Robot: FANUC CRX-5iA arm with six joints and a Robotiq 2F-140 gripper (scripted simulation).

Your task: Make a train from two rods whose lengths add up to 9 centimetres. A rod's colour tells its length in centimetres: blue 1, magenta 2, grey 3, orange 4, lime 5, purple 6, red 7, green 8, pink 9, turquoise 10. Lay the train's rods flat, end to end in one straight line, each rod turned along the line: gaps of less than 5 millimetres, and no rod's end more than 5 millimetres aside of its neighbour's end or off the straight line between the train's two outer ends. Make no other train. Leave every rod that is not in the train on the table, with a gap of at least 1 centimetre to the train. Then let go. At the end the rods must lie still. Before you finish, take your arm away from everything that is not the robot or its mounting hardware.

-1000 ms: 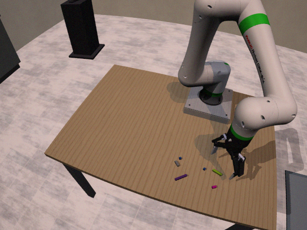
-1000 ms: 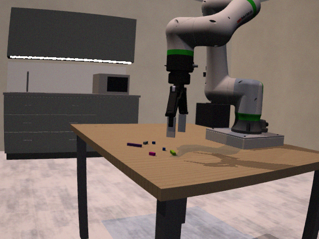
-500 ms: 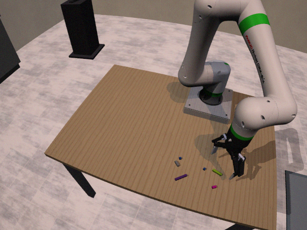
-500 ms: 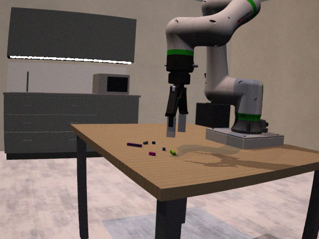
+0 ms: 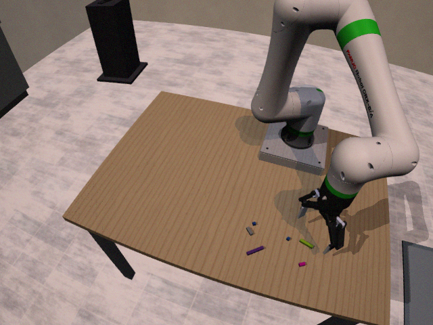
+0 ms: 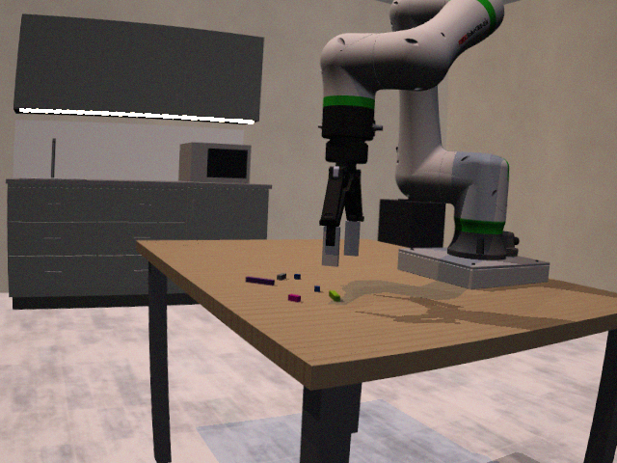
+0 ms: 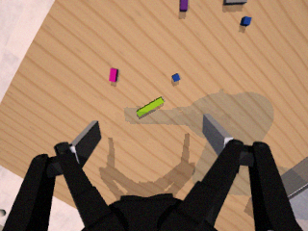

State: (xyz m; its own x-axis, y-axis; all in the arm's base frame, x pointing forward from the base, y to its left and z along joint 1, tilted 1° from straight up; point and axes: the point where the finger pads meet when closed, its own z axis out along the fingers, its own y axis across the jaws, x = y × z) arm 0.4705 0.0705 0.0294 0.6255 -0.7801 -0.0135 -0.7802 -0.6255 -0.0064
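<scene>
the wide-open, empty tool hangs above the bench; the short lime rod lies just ahead, its long axis slanted.

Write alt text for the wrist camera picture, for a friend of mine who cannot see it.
Looking down from the robot's wrist, the open, empty gripper hangs above a wooden table, and a lime rod lies just beyond its fingers. Farther off lie a magenta rod and two small blue rods.
</scene>
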